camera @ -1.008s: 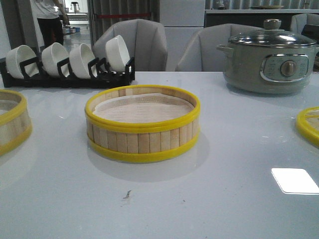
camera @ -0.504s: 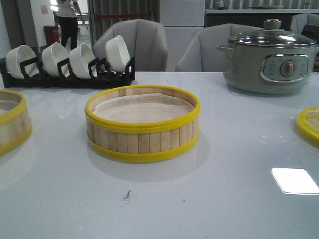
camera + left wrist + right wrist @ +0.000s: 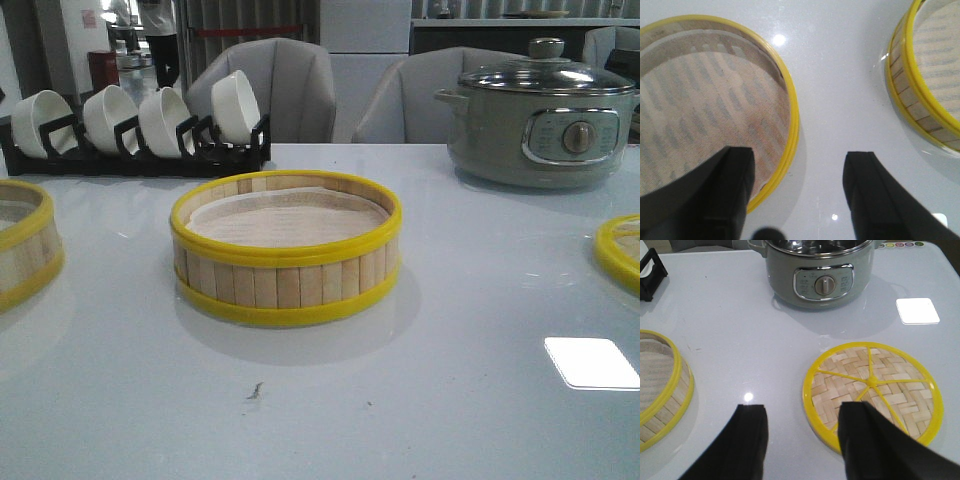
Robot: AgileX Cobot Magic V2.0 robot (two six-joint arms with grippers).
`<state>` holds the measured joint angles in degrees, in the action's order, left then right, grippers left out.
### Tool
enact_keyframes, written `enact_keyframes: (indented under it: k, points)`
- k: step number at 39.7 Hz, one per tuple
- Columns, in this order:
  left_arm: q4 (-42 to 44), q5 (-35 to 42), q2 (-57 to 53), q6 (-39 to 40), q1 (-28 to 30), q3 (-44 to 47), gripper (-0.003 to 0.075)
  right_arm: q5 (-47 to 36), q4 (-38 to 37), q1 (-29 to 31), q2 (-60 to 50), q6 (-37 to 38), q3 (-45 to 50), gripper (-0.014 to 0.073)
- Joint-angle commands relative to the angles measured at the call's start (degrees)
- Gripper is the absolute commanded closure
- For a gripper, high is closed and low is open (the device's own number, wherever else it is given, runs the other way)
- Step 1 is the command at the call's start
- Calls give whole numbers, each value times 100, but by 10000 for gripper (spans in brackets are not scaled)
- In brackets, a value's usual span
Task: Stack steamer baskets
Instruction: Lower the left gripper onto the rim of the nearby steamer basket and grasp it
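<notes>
Unmoved centre basket [image 3: 286,250], open table [image 3: 450,400] all round

Front view low, faces forward; wrist views look down close, sharing central basket [image 3: 285,250].

basket [image 3: 286,262]: pale slats, yellow rims | lid [image 3: 872,392]: woven tan, yellow spokes | pot [image 3: 540,118]: grey-green | bowls [image 3: 135,118]: white

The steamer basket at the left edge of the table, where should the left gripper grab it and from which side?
Grip the steamer basket by its thin yellow-rimmed wall, probably from above, one finger inside and one outside. The left gripper hangs open over that rim, and the upright wall is narrow enough to pinch.
</notes>
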<state>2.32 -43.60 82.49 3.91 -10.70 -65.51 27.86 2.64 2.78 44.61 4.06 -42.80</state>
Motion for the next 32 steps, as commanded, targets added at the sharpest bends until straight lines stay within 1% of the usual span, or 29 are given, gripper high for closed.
enact_keyframes:
  k: [1, 5, 14, 18, 26, 32]
  points:
    - [-34, 453, 142, 60, -43, -148, 281, -408, 0, 4, 0, -4, -236, 159]
    - [-34, 540, 468, 60, -43, -148, 281, -323, 0, 4, 0, -4, -236, 159]
    - [-34, 1022, 1095, 60, -22, -148, 281, -281, 0, 4, 0, -4, -236, 159]
    - [-34, 1168, 1304, 60, 70, -148, 282, -283, 0, 4, 11, -4, -236, 159]
    - [-45, 1331, 1664, 60, 251, -159, 282, -275, 0, 4, 37, -4, -236, 159]
    - [-157, 1390, 1764, 60, 259, -159, 285, -280, 0, 4, 36, -4, -236, 159]
